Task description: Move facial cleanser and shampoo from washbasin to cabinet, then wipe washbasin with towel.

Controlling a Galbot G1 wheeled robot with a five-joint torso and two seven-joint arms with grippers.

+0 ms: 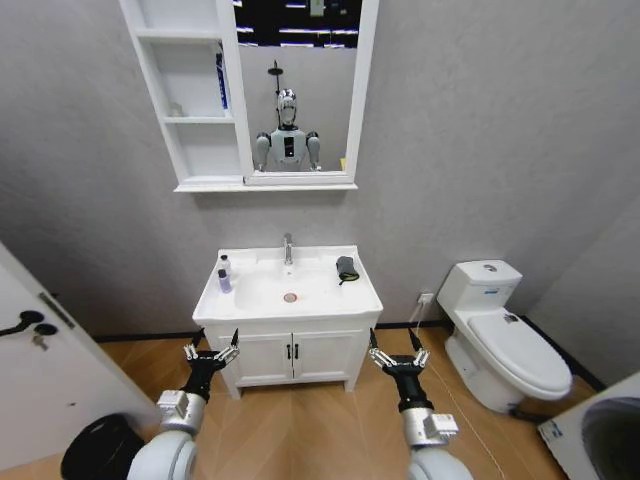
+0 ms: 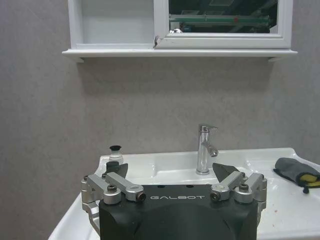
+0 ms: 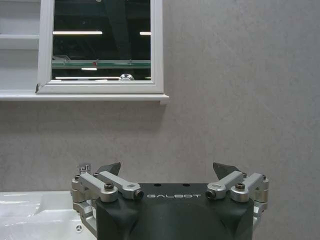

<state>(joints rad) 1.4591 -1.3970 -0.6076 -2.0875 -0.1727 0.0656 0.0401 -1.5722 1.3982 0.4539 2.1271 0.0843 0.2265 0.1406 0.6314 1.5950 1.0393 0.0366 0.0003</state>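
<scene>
The white washbasin [image 1: 360, 298] with a chrome tap [image 1: 288, 248] stands against the wall ahead. Two small bottles stand on its left rim: a white one with a black cap [image 1: 224, 264] and a bluish one [image 1: 224, 282]. I cannot tell which is the facial cleanser and which the shampoo. The dark towel [image 1: 347, 268] lies on the right rim. The cabinet [image 1: 195, 100] hangs above, beside the mirror. My left gripper [image 1: 213, 345] and right gripper [image 1: 398, 348] are both open and empty, held low in front of the basin. The left wrist view shows the left gripper [image 2: 170, 170], the black-capped bottle [image 2: 115, 152] and the towel [image 2: 295, 172].
A low two-door cupboard [image 1: 290, 358] sits under the basin. A white toilet [image 1: 505, 335] stands to the right, a door [image 1: 40, 360] and a black bin [image 1: 95, 450] to the left. A blue item [image 1: 221, 80] stands on the cabinet's middle shelf.
</scene>
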